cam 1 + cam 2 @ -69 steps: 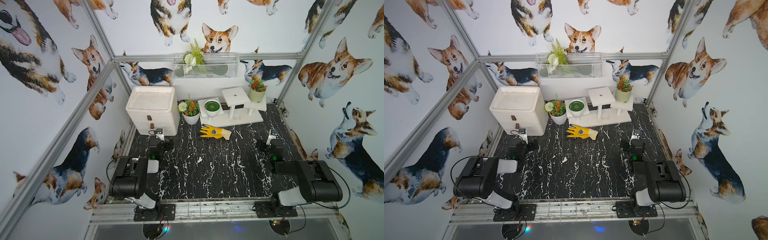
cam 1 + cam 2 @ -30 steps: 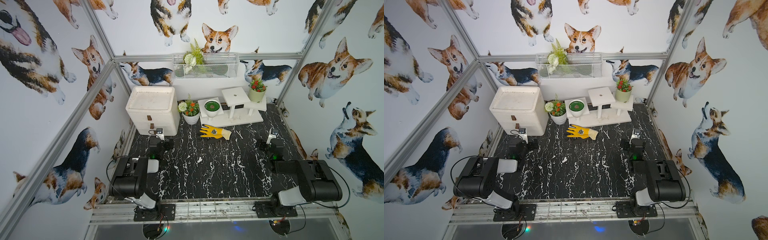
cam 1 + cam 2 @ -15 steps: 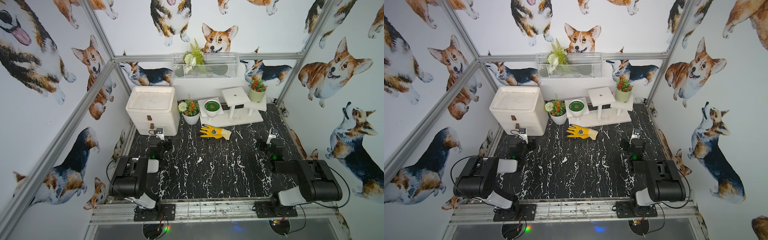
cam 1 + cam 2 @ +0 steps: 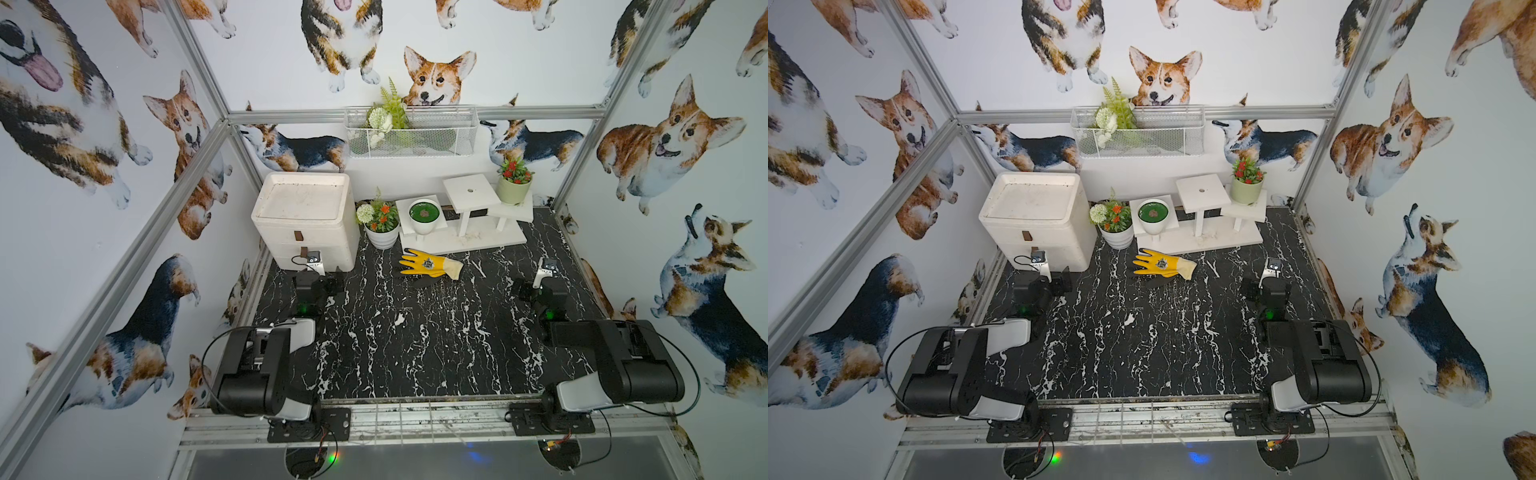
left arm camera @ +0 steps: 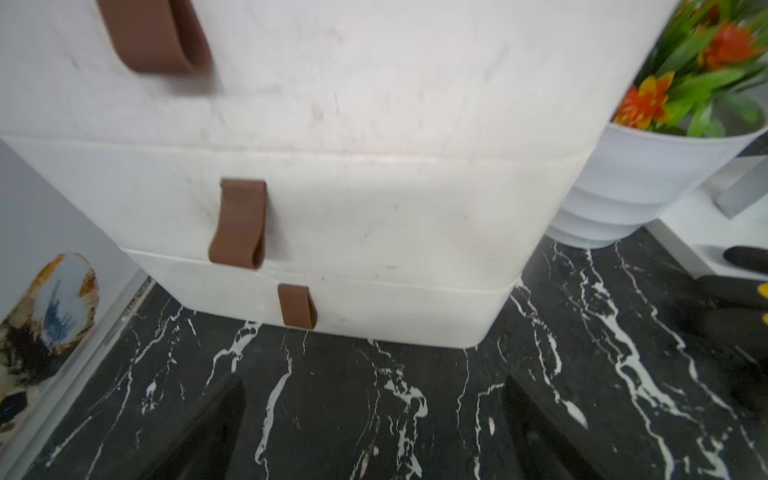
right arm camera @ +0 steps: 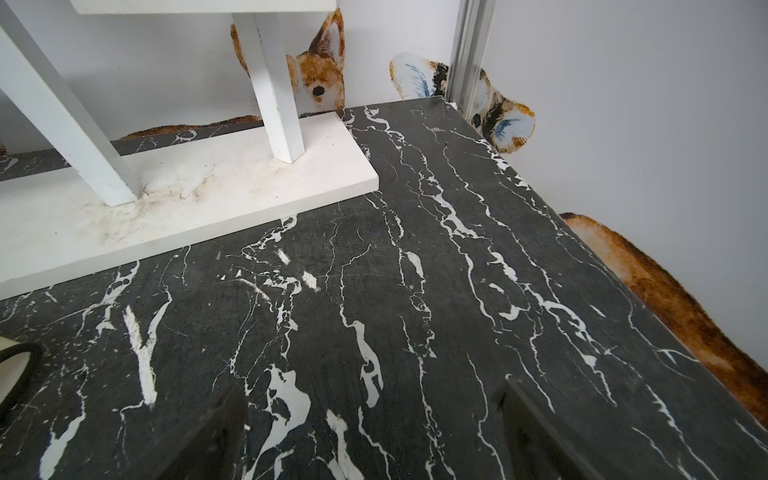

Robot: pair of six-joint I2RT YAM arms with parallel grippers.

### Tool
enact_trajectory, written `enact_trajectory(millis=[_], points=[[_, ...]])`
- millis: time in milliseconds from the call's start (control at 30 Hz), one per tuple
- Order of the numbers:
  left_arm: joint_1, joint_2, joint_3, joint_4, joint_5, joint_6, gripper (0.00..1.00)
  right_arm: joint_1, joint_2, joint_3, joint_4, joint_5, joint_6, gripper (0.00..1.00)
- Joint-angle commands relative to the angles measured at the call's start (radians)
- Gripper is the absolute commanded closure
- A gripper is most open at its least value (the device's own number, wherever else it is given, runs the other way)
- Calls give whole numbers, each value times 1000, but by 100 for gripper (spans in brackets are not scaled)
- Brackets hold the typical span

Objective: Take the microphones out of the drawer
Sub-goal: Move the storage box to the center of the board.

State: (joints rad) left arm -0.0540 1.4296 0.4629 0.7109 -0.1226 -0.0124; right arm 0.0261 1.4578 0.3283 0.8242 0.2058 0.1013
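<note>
Only the left arm has visibly moved, slightly. At left in both top views, the left gripper (image 5: 372, 390) stands open just short of the shut drawers (image 5: 374, 232); the microphone is hidden. The right gripper (image 6: 370, 395), also open, hangs over bare table (image 6: 415, 291) near the edge of the stand (image 6: 187, 199).

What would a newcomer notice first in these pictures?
Most striking are the corgi prints that cover all the walls. On the black marble table, a yellow glove lies in front of the white plant stand. At the back left stands a white drawer unit with brown strap handles, its drawers apparently shut, and the left gripper faces it with open fingers.
</note>
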Motion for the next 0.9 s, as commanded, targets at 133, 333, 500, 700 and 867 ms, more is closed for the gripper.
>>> enact_trajectory(millis=[133,333,500,700,867], points=[[-1,-258,57,-384,-71,-117,0,2,-4,-3,8,-6,-1,0],[-1,-514,242,-842,-89,-135,0,3,-7,-6,15,-5,-3,0],[1,-513,545,-1145,-82,-122,0,2,-5,-6,16,-4,-3,0],[6,-251,974,-1396,-89,-110,0,2,-7,-8,18,-5,-3,0],[41,-43,1208,-1466,-88,-97,0,2,-6,-9,21,-6,-5,0]])
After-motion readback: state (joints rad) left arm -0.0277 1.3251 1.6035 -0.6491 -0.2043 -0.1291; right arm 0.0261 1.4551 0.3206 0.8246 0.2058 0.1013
